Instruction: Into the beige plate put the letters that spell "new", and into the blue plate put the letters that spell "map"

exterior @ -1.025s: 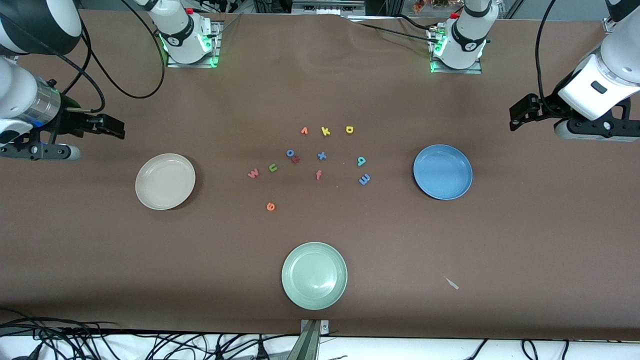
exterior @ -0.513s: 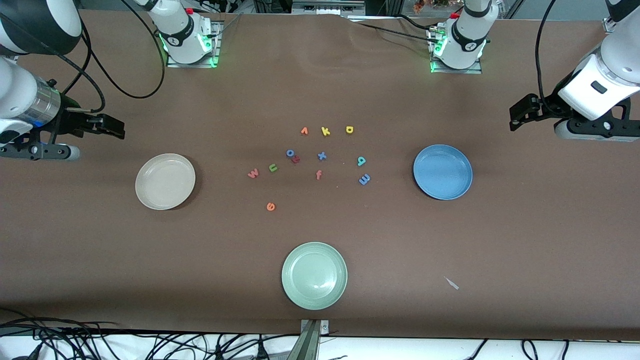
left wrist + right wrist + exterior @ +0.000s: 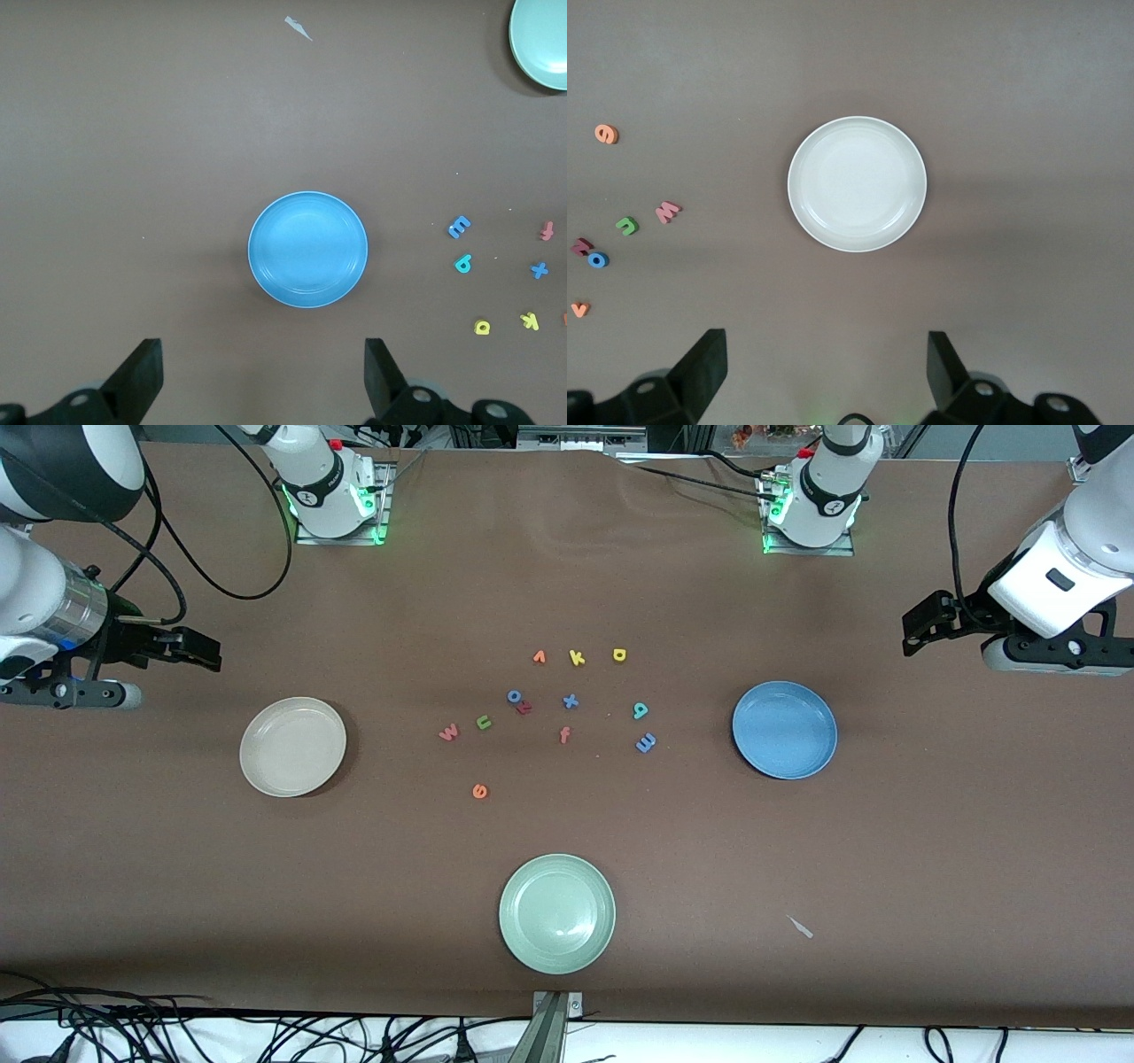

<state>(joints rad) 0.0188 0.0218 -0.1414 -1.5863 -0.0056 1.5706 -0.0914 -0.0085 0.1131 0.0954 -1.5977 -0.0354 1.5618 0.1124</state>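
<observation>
1. Left gripper (image 3: 257, 376): jaws fully apart, holding nothing, touching nothing; poised high over the table by the blue plate (image 3: 784, 729), as a second ago.
2. Right gripper (image 3: 824, 372): jaws likewise spread wide, empty; poised over the table by the beige plate (image 3: 292, 746).
3. Change: none; arms and letters unmoved, so sorting has not begun.
4. "New" letters, on the table at the beige plate's three o'clock: w (image 3: 449, 732), n (image 3: 484, 722), e (image 3: 479, 790).
5. "Map" letters, at the blue plate's nine o'clock: m (image 3: 646, 742), a (image 3: 640, 709), p (image 3: 619, 655).
6. Both plates hold nothing.
</observation>
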